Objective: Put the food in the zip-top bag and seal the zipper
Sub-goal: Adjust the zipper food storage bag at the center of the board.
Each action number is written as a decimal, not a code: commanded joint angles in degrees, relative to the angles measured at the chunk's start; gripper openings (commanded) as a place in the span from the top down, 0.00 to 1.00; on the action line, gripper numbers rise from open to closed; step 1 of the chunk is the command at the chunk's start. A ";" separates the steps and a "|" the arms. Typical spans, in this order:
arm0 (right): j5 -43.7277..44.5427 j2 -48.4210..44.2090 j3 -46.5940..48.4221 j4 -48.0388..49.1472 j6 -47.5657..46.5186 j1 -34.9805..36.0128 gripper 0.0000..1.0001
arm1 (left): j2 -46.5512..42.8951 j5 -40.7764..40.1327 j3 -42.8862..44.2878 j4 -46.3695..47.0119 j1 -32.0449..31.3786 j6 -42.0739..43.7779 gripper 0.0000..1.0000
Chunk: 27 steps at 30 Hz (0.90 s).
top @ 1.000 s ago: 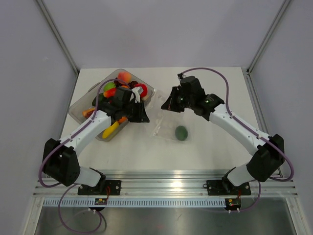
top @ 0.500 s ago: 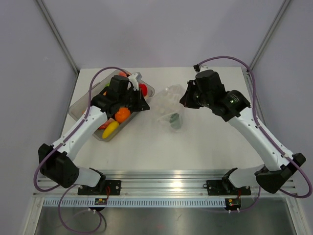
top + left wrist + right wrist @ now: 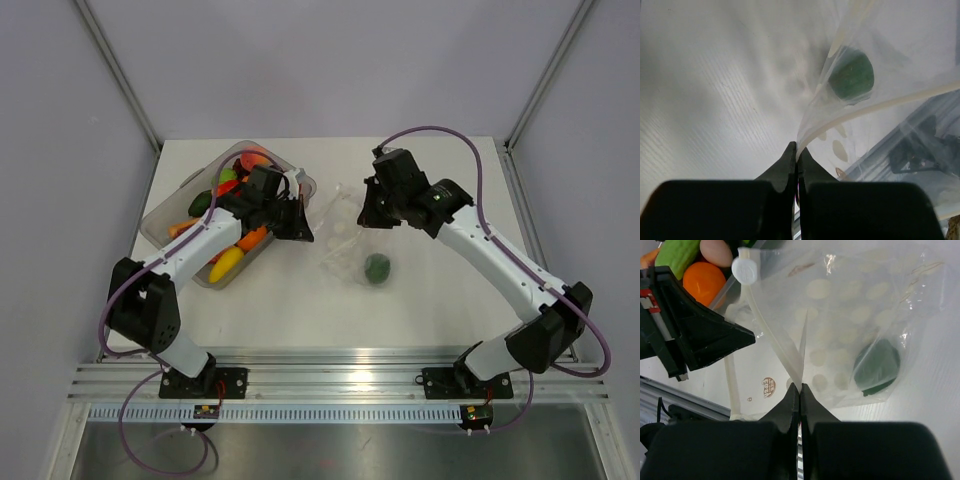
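When we look from the top external camera, the zip-top bag is held up over the white table between the two arms. A dark green food piece sits inside the bag, at the end nearer to the arm bases. The left gripper is at the bag's left edge and the right gripper is at its far right edge. From this height we cannot tell how their jaws stand. Under the left arm stands a clear tray with more food, among it a yellow piece.

In the left wrist view the two fingers are pressed together and pinch a corner of the bag's mouth, where the whitish zipper starts. The green piece is seen through the plastic beyond the fingertips, to the upper right.

In the right wrist view the fingers are also pressed together, and they grip the zipper strip (here it runs up and to the left). It ends at a small white slider. The green piece lies inside the bag at the lower right. At the upper left corner we see a round orange fruit, a green cucumber and a peach-pink piece. The black left gripper is just below them, beside the strip.
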 commanded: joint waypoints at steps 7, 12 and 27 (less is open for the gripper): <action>-3.05 2.54 -3.02 7.64 2.15 0.47 1.00 | -2.83 -3.88 1.68 -2.04 0.02 5.01 0.59; -4.98 3.50 -2.66 9.13 2.76 0.47 1.00 | -5.11 -5.82 1.77 -2.65 0.02 5.01 0.23; -5.95 4.56 -0.99 8.69 1.97 0.47 1.00 | -15.31 -11.96 3.88 -6.87 3.18 5.54 0.32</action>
